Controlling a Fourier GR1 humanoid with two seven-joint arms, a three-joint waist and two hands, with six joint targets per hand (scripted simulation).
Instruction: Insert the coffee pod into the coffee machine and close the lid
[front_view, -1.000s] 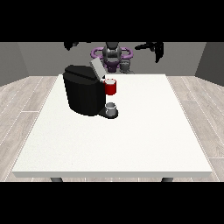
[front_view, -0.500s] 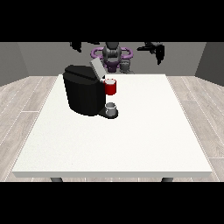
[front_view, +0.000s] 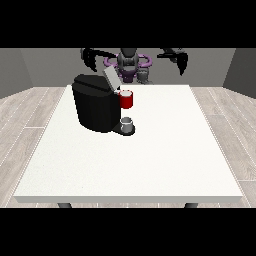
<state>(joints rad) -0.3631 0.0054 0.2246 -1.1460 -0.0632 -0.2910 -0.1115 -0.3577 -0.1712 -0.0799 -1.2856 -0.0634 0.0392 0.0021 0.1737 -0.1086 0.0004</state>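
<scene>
Front view shows the coffee machine (front_view: 96, 103), a squat black block, standing on the far left part of the white table (front_view: 165, 150), with its grey lid (front_view: 110, 78) tilted up and back, so the lid is open. A red part (front_view: 127, 99) sits at the machine's front, just right of the body and below the raised lid; I judge it to be the brewing head or the pod seat, but I cannot tell whether a pod already lies inside it. Below it a small grey cup (front_view: 127, 123) stands on the machine's drip base, directly under the red part; what the cup holds, if anything, cannot be made out.

Behind the table's far edge, a small grey shape shows; it is part of the robot's own body.

The hand at the view's left (front_view: 90, 58) hangs above and behind the machine, fingers drooping downward and holding nothing. The hand at the view's right (front_view: 181, 61) is raised well to the right of the machine, fingers likewise hanging relaxed, empty.

By my reading the task is at its start: the pod is not yet picked up, insertion is not done, and closing the lid remains.
</scene>
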